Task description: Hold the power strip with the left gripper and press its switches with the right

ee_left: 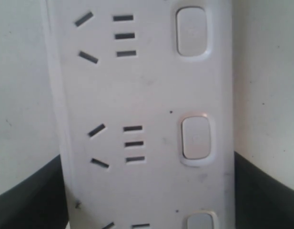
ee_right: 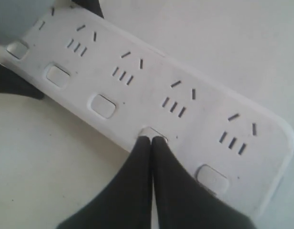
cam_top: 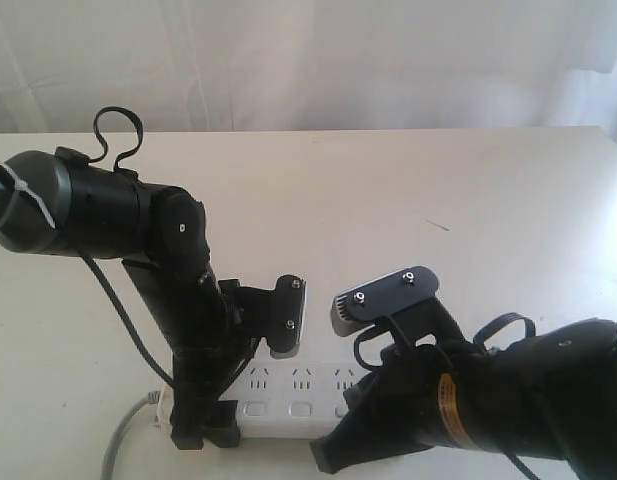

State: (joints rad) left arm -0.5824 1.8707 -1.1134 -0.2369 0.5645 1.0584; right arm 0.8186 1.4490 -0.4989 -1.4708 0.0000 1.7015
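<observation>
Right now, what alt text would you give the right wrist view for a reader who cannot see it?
The right end effector, its black fingers shut together, has its tips on one switch of a white five-socket power strip lying on a pale table. Four other switches are uncovered.

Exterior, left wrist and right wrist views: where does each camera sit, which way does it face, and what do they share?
Exterior: off the arms, raised, looking down across the table toward a white curtain; left arm and right arm show above the power strip.
Left wrist: straight down, close on the strip; black jaws of the left gripper flank its long edges.
Right wrist: slanting down at the strip; the right gripper, fingers together, tips on a switch.
Shared: all three see the strip's switches.
</observation>
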